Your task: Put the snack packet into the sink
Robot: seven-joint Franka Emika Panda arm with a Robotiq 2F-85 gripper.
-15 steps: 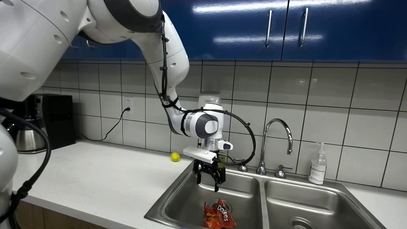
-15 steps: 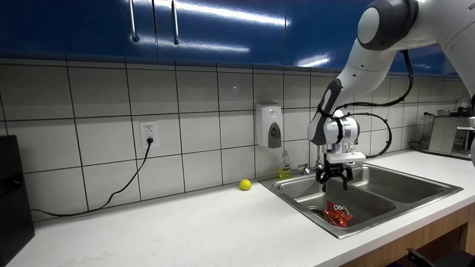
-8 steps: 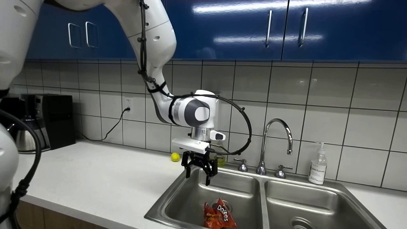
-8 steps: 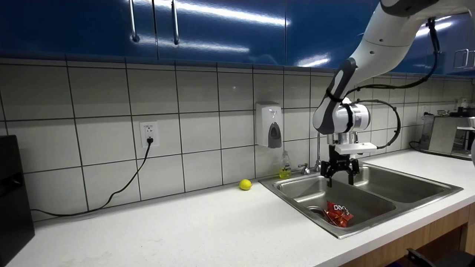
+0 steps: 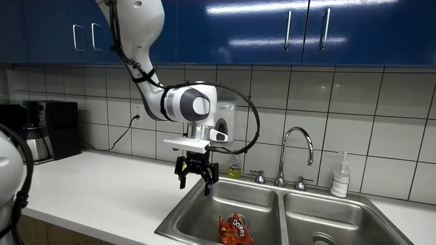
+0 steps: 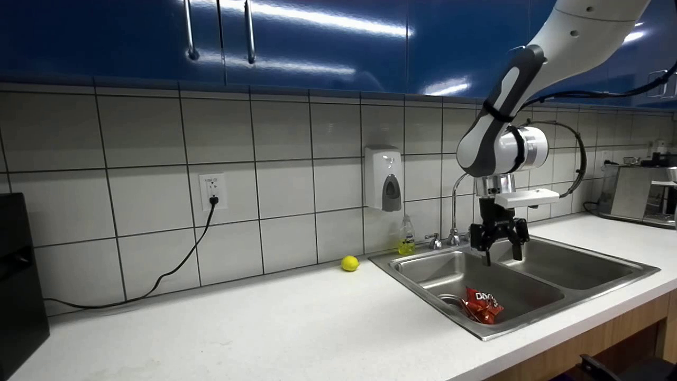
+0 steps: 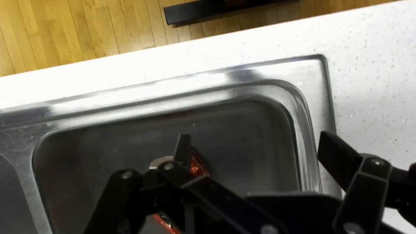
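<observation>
The snack packet [image 5: 235, 230], crumpled red-orange foil, lies on the floor of the left basin of the sink [image 5: 201, 221] near the drain. It also shows in an exterior view [image 6: 482, 307] and partly in the wrist view [image 7: 197, 167], mostly hidden behind a finger. My gripper [image 5: 195, 189] is open and empty, with its fingers pointing down. It is well above the packet and apart from it, near the basin's counter-side rim. It also shows in an exterior view [image 6: 502, 259] and in the wrist view [image 7: 255, 146], its fingers wide apart.
A chrome faucet [image 5: 282, 160] stands behind the basins. The right basin [image 5: 327, 214] lies beside the left one. A yellow-green ball [image 6: 349, 263] and a soap bottle [image 6: 406, 244] are near the wall. A pump bottle [image 5: 340, 180] stands at the back right. A dispenser [image 6: 382, 174] hangs on the wall.
My open gripper has risen and drawn back from over the basin toward its counter-side rim. The snack packet has stayed in the left basin.
</observation>
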